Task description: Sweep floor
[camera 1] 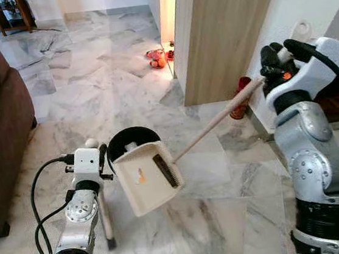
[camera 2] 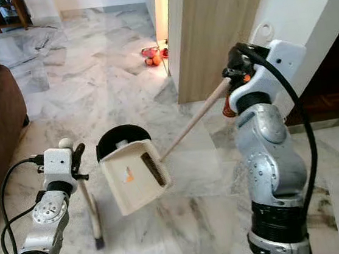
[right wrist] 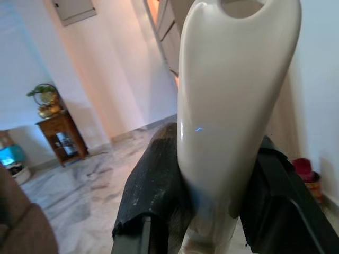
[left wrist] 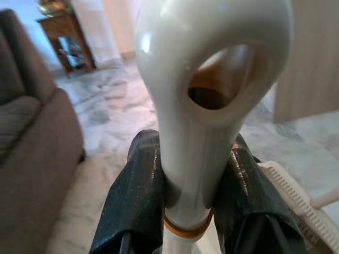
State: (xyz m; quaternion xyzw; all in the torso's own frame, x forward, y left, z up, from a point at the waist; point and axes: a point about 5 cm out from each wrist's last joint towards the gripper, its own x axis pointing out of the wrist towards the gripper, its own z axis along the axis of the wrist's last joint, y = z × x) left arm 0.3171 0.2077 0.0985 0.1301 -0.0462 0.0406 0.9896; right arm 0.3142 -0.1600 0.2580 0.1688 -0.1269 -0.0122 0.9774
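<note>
Dustpan (camera 1: 143, 178): cream, held off the marble floor (camera 1: 229, 218) by a long handle (camera 1: 215, 122) running up and rightward to the right gripper (camera 1: 273, 69), clenched on its end. Broom (camera 1: 104, 217): just left of the pan, upright, left gripper (left wrist: 185, 196) clamped on its looped grip. Orange scrap (camera 1: 140, 177) lay inside the pan.

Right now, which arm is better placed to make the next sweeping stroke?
Left. The left claw is shut on the broom, whose brush end reaches down to the floor. The right claw grips the dustpan by its long handle, the pan tilted up.
</note>
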